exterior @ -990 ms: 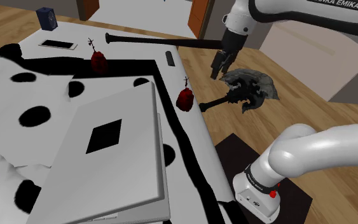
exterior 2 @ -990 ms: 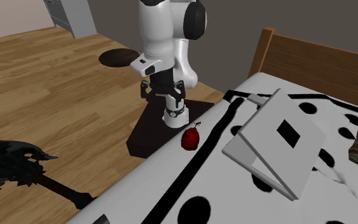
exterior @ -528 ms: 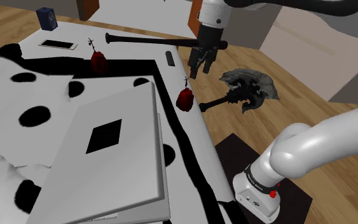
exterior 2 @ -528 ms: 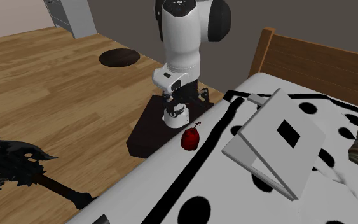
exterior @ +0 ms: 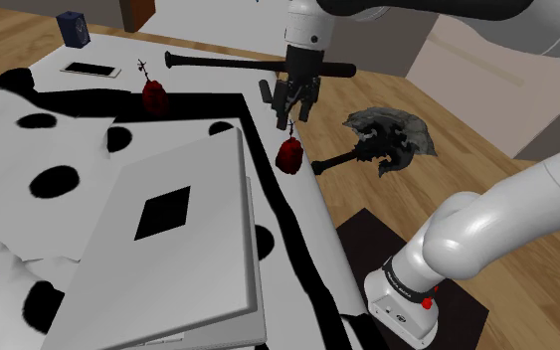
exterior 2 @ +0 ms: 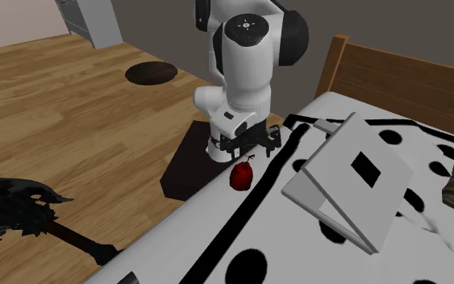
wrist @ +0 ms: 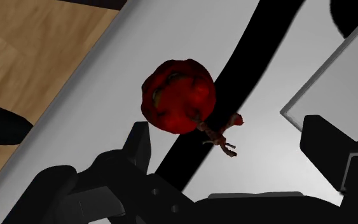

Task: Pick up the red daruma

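Note:
A red daruma [exterior: 289,155] with a thin stem lies near the edge of the black-and-white spotted bed cover [exterior: 29,189]. My gripper [exterior: 290,107] hangs open just above it, not touching it. From the second exterior view the gripper [exterior 2: 249,148] sits right over the daruma [exterior 2: 241,177]. Through the wrist view the daruma [wrist: 179,97] lies just ahead of the gripper [wrist: 231,149], nearer to one finger [wrist: 139,143], with its stem pointing into the gap. A second red daruma [exterior: 153,96] rests farther along the bed, toward the shoulder view's left.
A grey slab with a black diamond [exterior: 183,234] leans beside the daruma. A small black remote [exterior: 266,90], a long black bar [exterior: 238,64], a phone [exterior: 92,70] and a blue box [exterior: 73,27] lie farther off. A dark spiked weapon [exterior: 392,139] lies on the wooden floor.
The arm has swung toward the shoulder view's left, from over the floor to over the bed's edge, and now hangs above the daruma. The fingers stay apart.

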